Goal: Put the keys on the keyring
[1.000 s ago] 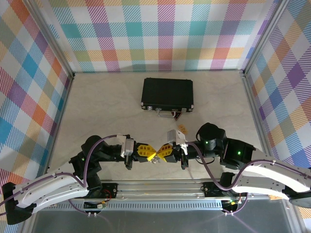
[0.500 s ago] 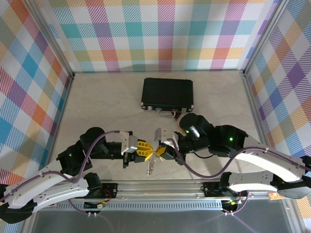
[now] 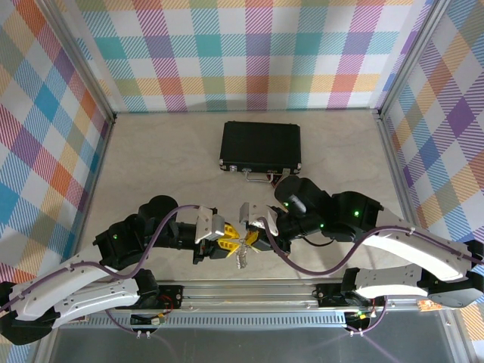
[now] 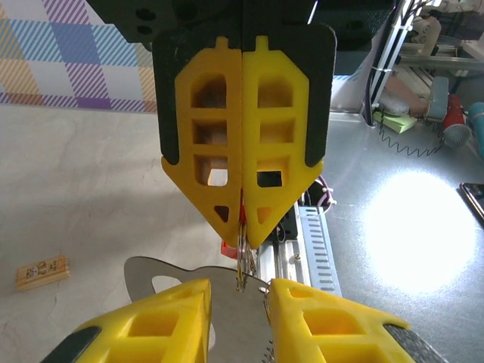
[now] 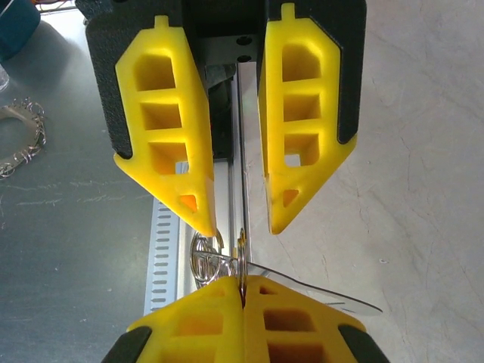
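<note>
The two yellow-fingered grippers meet tip to tip above the table's near edge. My right gripper (image 3: 253, 240) (image 4: 243, 227) (image 5: 242, 283) is shut on the keys (image 4: 226, 247): a strip of the red head and a thin wire ring show between its fingertips, and more wire rings (image 5: 204, 257) hang beside them. The keyring (image 4: 227, 318) (image 5: 325, 291) (image 3: 240, 259), a flat grey plate with a toothed edge, hangs just under the rings. My left gripper (image 3: 227, 243) (image 4: 238, 291) (image 5: 242, 227) is open, its fingers standing apart on either side of the keyring without pinching it.
A black case (image 3: 261, 145) with a metal handle lies at the table's far middle. A small yellow-orange tag (image 4: 41, 272) rests on the table. The aluminium rail (image 3: 249, 291) runs along the near edge right below the grippers. Checked walls close in three sides.
The left gripper's jaws, shut a second ago, have parted. The right arm has swung left and forward, and the keyring now dangles below the meeting point.
</note>
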Controlling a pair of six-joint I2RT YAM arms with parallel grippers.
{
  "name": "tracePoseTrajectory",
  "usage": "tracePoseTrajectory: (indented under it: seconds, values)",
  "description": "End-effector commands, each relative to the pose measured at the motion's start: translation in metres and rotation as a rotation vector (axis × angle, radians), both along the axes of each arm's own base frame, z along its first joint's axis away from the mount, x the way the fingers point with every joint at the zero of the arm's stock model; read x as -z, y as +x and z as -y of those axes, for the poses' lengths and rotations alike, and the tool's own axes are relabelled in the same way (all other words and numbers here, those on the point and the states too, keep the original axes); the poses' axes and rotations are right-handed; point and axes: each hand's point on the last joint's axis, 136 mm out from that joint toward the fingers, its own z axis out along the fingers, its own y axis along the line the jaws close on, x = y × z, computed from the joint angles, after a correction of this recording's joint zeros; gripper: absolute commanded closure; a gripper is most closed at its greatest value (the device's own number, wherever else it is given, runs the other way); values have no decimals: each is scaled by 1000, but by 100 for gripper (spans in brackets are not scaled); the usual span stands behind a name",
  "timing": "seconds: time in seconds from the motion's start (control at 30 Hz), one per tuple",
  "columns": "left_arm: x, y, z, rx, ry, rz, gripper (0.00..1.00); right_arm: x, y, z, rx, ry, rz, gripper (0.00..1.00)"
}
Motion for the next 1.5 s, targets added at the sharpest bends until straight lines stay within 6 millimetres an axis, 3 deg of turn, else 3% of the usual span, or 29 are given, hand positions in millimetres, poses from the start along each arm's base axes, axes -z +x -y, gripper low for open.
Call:
tracePoseTrajectory:
  seconds: [0.0, 0.13, 0.6, 0.67, 0.73, 0.97, 1.07, 1.13, 1.47]
  values:
    - [-11, 0, 2, 5, -40, 24, 76, -10, -4, -5, -39, 25, 12, 100]
    - [-10, 2, 4, -1, -39, 24, 84, -8, -5, -6, -47, 16, 5, 100]
    - [-2, 9, 6, -21, 12, 31, 84, -11, -8, -9, -65, 39, -8, 100]
    - [-3, 9, 6, -26, 9, 32, 89, -11, -9, -9, -68, 40, -10, 100]
    - [-6, 8, 5, -24, -3, 33, 100, -10, -9, -8, -70, 41, -12, 100]
    - [-29, 3, 6, -9, -121, 49, 100, -10, -13, -8, -76, 69, -23, 100]
    - [-42, 1, 7, 1, -202, 60, 100, -13, -12, -8, -56, 107, -20, 79]
    - [-51, -1, 7, 11, -261, 67, 100, -17, -11, -7, -42, 142, -16, 74]
    - [-71, -9, 7, 63, -398, 87, 100, -31, -7, -3, 15, 288, 5, 74]
